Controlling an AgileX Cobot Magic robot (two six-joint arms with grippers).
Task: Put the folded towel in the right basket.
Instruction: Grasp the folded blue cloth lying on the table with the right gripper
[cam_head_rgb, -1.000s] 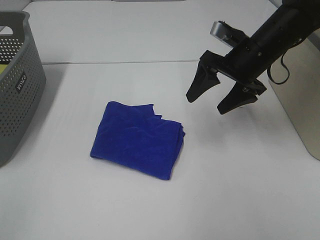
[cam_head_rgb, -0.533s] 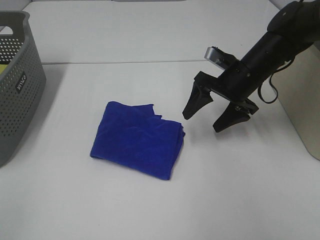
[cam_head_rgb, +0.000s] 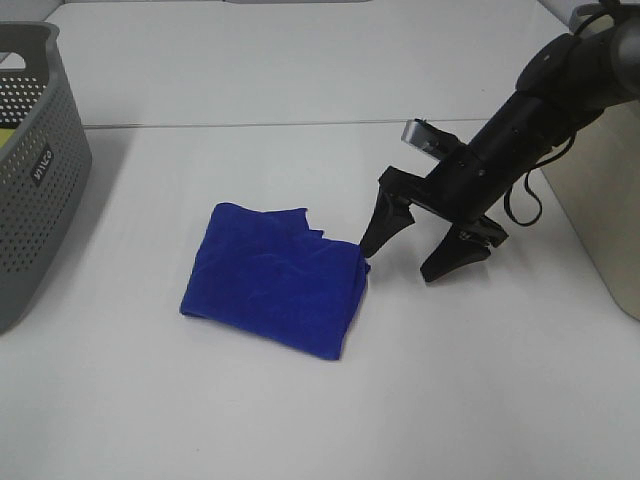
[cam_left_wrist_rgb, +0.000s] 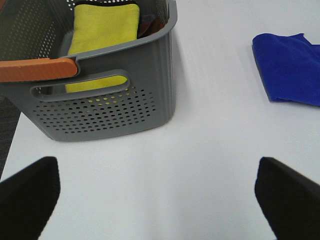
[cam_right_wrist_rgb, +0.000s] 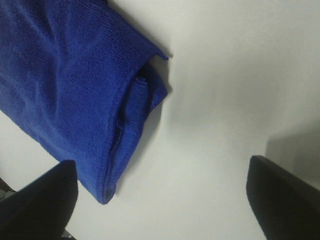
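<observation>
The folded blue towel (cam_head_rgb: 275, 278) lies flat on the white table (cam_head_rgb: 300, 420), left of centre. It also shows in the left wrist view (cam_left_wrist_rgb: 290, 67) and the right wrist view (cam_right_wrist_rgb: 75, 85). My right gripper (cam_head_rgb: 408, 258) is open and empty, low over the table just right of the towel's right edge, one fingertip (cam_head_rgb: 370, 245) close to that edge. The right basket (cam_head_rgb: 610, 210) shows only as a pale wall at the right edge. My left gripper (cam_left_wrist_rgb: 160, 190) is open and empty over bare table, out of the exterior view.
A grey perforated basket (cam_head_rgb: 30, 170) stands at the left edge of the table. In the left wrist view this grey basket (cam_left_wrist_rgb: 100, 95) holds a folded yellow cloth (cam_left_wrist_rgb: 102, 35) and has an orange handle (cam_left_wrist_rgb: 37, 70).
My right gripper has moved down and to the left, from above the table to right beside the towel's right edge. Its jaws stay open. The towel has not moved.
</observation>
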